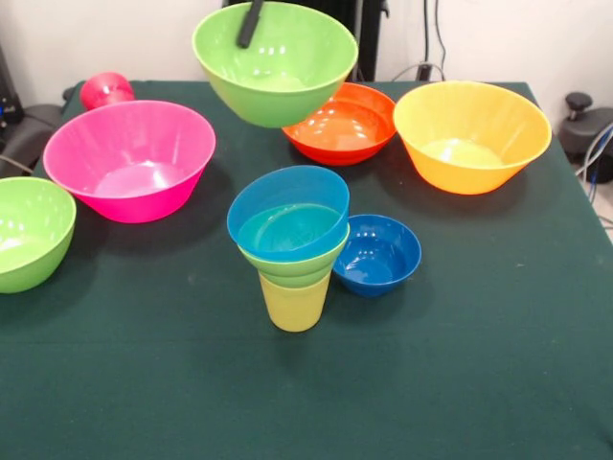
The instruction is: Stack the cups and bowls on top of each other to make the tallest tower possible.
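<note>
The tower stands at mid-table: a pale yellow cup [294, 303] at the base, a small lime green bowl [293, 264] nested in it, and a light blue bowl [287, 217] on top, tilted a little. A large lime green bowl [278, 72] hangs in the air behind the tower, above the table's far part. My gripper [246, 38] is shut on its rim, with one black finger showing inside the bowl. A red cup [105, 89] sits at the far left corner.
A dark blue bowl [377, 255] rests right beside the tower. A pink bowl [129, 159] sits left, another lime green bowl [29, 232] lies at the left edge, and an orange-red bowl [347, 126] and a yellow-orange bowl [471, 136] stand at the back right.
</note>
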You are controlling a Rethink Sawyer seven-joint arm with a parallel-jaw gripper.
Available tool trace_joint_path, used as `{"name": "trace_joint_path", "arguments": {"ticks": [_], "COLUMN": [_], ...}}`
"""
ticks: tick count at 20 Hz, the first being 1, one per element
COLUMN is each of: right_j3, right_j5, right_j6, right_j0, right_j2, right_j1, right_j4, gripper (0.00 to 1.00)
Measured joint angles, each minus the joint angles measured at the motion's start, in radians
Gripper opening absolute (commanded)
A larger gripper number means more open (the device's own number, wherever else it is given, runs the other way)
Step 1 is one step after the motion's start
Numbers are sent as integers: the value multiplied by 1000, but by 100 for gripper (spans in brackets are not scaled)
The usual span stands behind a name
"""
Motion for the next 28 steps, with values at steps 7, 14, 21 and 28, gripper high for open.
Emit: {"name": "trace_joint_path", "arguments": {"ticks": [7, 14, 21, 28], "right_j3": [1, 2, 2, 2], "right_j5": [-1, -25, -36, -36], "right_j6": [0, 0, 0, 0], "right_j0": [-51, -89, -133, -193], "right_j2": [18, 35, 51, 92], "right_j1": [-2, -2, -2, -3], "right_j4": [-58, -92, -118, -147], "gripper": [0, 0, 0, 0]}}
